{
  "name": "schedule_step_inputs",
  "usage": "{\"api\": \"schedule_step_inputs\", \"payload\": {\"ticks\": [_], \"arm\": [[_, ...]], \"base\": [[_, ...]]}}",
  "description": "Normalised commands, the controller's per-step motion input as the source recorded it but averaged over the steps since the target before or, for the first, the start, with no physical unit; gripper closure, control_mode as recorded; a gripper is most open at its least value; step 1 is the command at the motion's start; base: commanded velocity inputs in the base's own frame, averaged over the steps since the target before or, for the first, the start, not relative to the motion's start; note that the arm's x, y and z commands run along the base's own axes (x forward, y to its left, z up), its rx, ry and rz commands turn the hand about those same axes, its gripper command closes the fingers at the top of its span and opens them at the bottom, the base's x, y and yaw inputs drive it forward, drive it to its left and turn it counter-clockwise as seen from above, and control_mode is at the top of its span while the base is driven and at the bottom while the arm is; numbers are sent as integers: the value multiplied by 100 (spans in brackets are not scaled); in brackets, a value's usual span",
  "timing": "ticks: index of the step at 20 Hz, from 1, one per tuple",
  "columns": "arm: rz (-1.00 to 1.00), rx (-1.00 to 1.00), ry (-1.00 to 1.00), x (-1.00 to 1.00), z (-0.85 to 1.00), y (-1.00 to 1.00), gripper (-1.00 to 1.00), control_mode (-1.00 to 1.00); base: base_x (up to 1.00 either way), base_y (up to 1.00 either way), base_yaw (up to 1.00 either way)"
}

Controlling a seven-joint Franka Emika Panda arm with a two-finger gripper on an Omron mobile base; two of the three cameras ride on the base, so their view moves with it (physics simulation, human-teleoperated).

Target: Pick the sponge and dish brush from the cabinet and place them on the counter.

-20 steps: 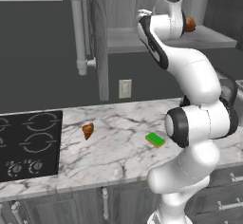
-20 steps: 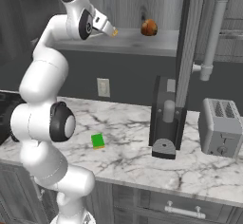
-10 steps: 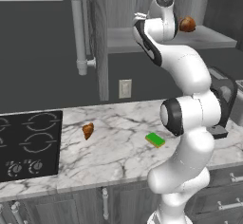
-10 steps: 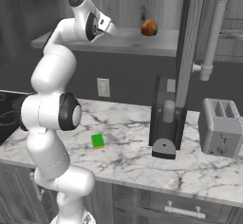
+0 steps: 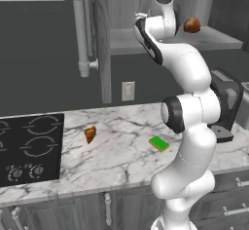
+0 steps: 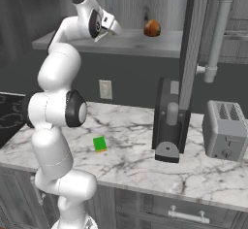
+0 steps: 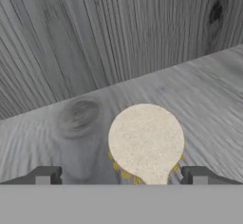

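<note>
The green sponge (image 5: 159, 143) (image 6: 100, 144) lies flat on the white marble counter (image 5: 121, 161) (image 6: 140, 170), in front of the arm's base. The dish brush (image 7: 146, 142) lies on the grey shelf (image 7: 209, 90) of the cabinet (image 6: 135, 43) (image 5: 214, 39); I see its round cream head with yellowish bristles end-on. My gripper (image 7: 121, 178) (image 6: 110, 28) is up at shelf height and open. One dark fingertip stands on each side of the brush head, and neither touches it. The brush's handle runs from the head down toward the camera, where the gripper body cuts it off.
A brown rounded lump (image 5: 192, 25) (image 6: 152, 28) sits further along the shelf. The open cabinet door (image 6: 191, 53) with its silver bar handle (image 6: 215, 29) hangs right of the hand. On the counter are a pastry (image 5: 90, 134), black cooktop (image 5: 29, 148), dark appliance (image 6: 169, 126) and toaster (image 6: 226, 131).
The arm has straightened up and pushed the hand a little further over the shelf. The jaws stayed open. The sponge has not moved.
</note>
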Motion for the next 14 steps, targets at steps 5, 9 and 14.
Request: {"api": "schedule_step_inputs", "payload": {"ticks": [5, 9, 14], "arm": [[10, 0, -1, -11, 1, -25, -100, -100], [0, 0, -2, 0, -2, 0, -100, -100], [0, 0, 0, 3, -28, 1, -100, -100]], "base": [[0, 0, 0], [0, 0, 0], [0, 0, 0]]}}
